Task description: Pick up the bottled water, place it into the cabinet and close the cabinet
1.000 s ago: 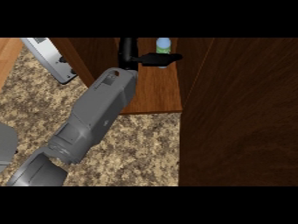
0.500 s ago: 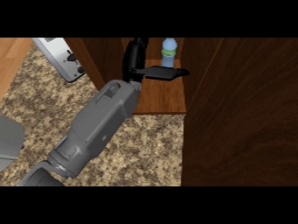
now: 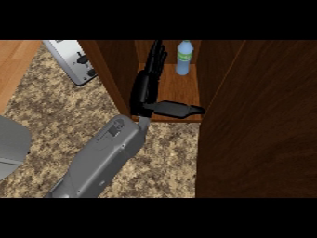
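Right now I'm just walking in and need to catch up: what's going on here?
The bottle stands upright on the shelf inside the cabinet, toward the back. One hand reaches into the cabinet with fingers straight and thumb stuck out to the side, apart from the bottle and holding nothing. Which arm it is cannot be told from this view; no other hand shows. The cabinet door is open at the right, so closing is not yet done. A toaster sits on the counter at the left.

No writing is readable, even on the bottled water's [image 3: 184, 57] label.
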